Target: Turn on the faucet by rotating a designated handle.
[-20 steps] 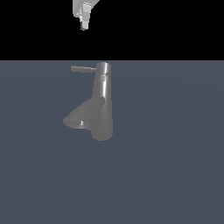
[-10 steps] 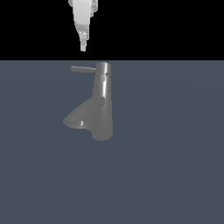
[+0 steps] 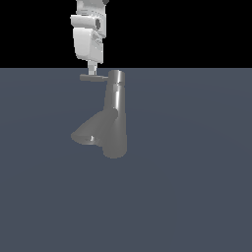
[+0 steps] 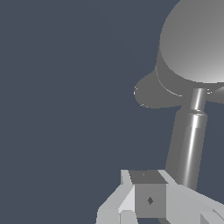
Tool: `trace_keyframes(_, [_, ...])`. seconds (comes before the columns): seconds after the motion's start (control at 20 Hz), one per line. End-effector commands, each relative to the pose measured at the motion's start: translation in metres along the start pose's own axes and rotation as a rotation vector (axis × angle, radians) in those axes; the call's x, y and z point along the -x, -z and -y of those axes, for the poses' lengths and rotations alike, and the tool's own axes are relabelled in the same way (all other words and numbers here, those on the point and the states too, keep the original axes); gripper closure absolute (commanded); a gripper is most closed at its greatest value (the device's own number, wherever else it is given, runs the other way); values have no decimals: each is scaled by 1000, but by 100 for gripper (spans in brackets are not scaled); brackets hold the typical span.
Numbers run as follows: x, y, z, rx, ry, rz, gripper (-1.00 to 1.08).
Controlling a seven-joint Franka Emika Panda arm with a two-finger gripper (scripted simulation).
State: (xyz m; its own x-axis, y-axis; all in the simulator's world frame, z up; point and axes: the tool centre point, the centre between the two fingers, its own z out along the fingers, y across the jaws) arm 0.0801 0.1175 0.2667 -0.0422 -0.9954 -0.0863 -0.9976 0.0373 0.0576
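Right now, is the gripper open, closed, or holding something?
Gripper: cannot be told; it hangs just above the handle, fingers seen edge-on.

Faucet (image 3: 116, 123) smooth brushed grey metal (soft sheen); handle (image 3: 92, 77) likewise; end effector (image 3: 92, 67) glossy white plastic.

arm (image 3: 88, 29) cut off at top edge, tool (image 3: 92, 69) opening unclear, faucet (image 4: 192, 48) wholly in view

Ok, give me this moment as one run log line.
phase: approach | white gripper: just above thin grey metal rod handle, contact unclear | grey metallic faucet: upright | jaw state: unclear
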Motion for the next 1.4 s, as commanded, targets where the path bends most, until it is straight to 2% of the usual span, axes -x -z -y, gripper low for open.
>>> trace_keyframes(0.0, [2, -11, 6, -1, -43, -5, 108])
trace_keyframes(0.35, [6, -29, 15, 0, -109, -13, 108])
trace_keyframes(0.75, [7, -32, 16, 0, -118, -14, 108])
trace_keyframes(1.35, [14, -18, -18, 0, -118, -14, 108])
